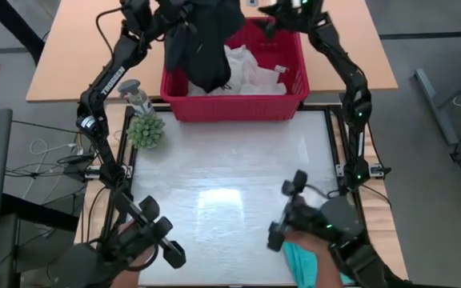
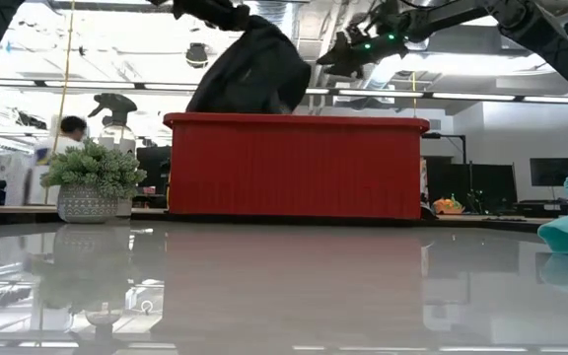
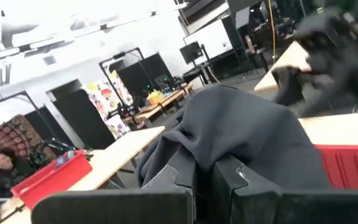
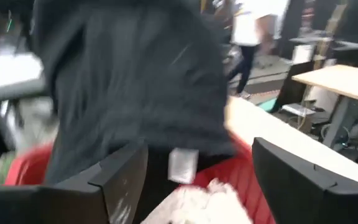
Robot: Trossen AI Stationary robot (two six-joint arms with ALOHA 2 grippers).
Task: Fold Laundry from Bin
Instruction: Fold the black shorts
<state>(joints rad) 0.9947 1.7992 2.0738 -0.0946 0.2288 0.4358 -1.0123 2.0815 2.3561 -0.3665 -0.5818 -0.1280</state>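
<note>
My left hand (image 3: 204, 177) is clamped on the black garment (image 1: 206, 44), which hangs above the red bin (image 1: 234, 104) at the far edge of the counter (image 1: 230, 200). My right hand (image 4: 197, 168) is over the bin beside the garment, fingers (image 4: 291, 171) spread apart and gripping nothing. White laundry (image 1: 250, 76) lies inside the bin. A teal cloth (image 1: 306, 264) rests at the near right corner of the counter. A small potted plant (image 1: 146, 130) stands near the bin's left corner.
</note>
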